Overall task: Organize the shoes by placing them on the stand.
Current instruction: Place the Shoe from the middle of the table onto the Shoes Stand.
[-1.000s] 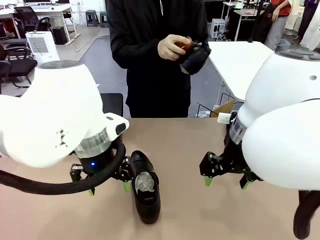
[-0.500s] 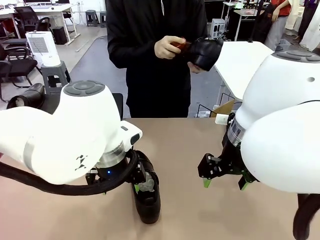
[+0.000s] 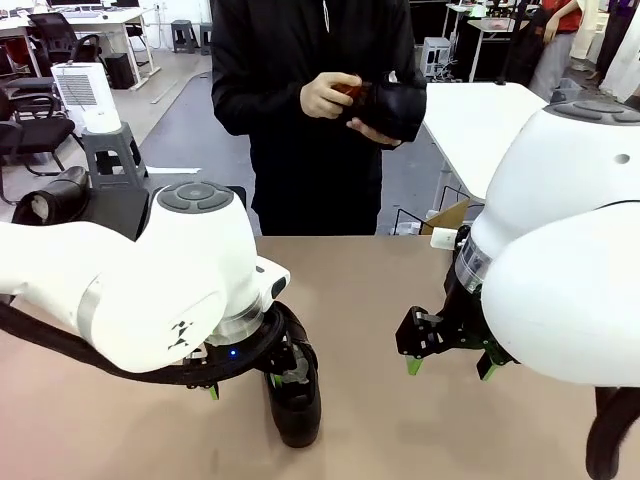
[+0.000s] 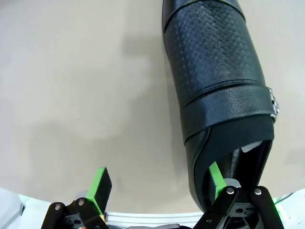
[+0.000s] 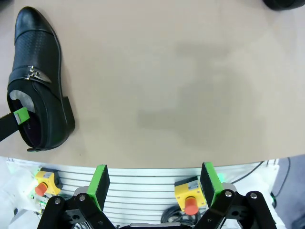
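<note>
Black shoe [image 3: 297, 410]: lies on the table [image 3: 380, 290], lower centre of front view, toe towards the person, opening facing up.
Shoe detail: perforated toe, strap across the instep with a metal buckle, light lining; clearest in both wrist views.
Left gripper [image 4: 157, 181]: jaws spread wide, nothing pinched.
Left fingers: one green pad [image 4: 215, 175] sits inside the shoe opening near the heel end. The other is outside over bare table, apart from the shoe's side wall.
Cross-check: right wrist view shows that same green pad inside the opening, at the frame's left edge.
Left arm: big white joint covers lower left of front view and hides most of the gripper.
Right gripper [image 3: 450, 367]: jaws spread, holds nothing, low over bare table right of centre, well apart from the shoe.
Person: top centre of front view, behind the far table edge, dark top.
Hands [image 3: 325, 97]: both on a second shoe [image 3: 400, 105] at chest height, with a brown item [image 3: 352, 90] between them, mostly hidden.
Dark object [image 5: 283, 4]: top right corner of right wrist view, too cropped to identify.
Yellow boxes [image 5: 187, 191]: red buttons, below the near table edge in right wrist view.
</note>
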Controlling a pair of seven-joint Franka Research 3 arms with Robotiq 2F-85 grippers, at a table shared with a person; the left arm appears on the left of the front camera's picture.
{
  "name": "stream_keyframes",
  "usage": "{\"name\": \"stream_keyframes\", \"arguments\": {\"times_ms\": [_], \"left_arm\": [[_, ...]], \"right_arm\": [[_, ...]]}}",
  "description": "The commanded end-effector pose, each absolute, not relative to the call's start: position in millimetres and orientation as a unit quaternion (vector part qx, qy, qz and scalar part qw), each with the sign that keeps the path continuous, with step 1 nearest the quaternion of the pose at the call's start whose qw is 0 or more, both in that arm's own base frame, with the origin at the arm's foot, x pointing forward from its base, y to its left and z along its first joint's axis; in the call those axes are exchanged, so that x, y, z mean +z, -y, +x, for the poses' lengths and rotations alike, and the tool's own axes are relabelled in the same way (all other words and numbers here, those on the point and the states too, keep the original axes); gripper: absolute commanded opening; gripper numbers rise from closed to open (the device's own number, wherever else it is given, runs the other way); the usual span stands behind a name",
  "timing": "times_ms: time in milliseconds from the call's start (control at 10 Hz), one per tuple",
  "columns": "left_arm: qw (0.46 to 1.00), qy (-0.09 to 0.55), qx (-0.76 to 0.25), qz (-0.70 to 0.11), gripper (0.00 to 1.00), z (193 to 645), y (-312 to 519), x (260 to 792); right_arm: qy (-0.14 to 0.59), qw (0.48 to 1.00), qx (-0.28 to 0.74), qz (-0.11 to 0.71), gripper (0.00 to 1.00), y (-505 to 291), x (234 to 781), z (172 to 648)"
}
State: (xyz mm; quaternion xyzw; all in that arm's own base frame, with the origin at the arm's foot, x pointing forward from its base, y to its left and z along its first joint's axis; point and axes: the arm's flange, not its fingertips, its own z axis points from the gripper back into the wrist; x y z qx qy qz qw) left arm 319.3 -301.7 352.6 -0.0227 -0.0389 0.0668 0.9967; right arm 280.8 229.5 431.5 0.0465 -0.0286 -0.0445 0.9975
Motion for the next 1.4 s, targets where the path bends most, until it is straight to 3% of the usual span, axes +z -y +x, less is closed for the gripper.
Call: {"name": "stream_keyframes", "arguments": {"times_ms": [0, 100, 200, 800, 1300], "left_arm": [[0.996, 0.039, 0.085, -0.011, 1.0, 325, 318, 344], [0.996, 0.027, 0.083, -0.012, 1.0, 325, 320, 340], [0.997, 0.021, 0.075, -0.013, 0.89, 325, 321, 339], [0.998, 0.018, 0.061, -0.017, 0.0, 321, 326, 340], [0.998, 0.003, 0.056, -0.021, 0.0, 323, 324, 343]], "right_arm": [[0.029, 0.997, -0.037, 0.055, 1.0, -227, 434, 282], [0.029, 0.997, -0.037, 0.055, 1.0, -227, 434, 282], [0.029, 0.997, -0.037, 0.055, 1.0, -227, 434, 282], [0.029, 0.997, -0.037, 0.055, 1.0, -227, 434, 282], [0.029, 0.997, -0.037, 0.055, 1.0, -227, 434, 282]]}}
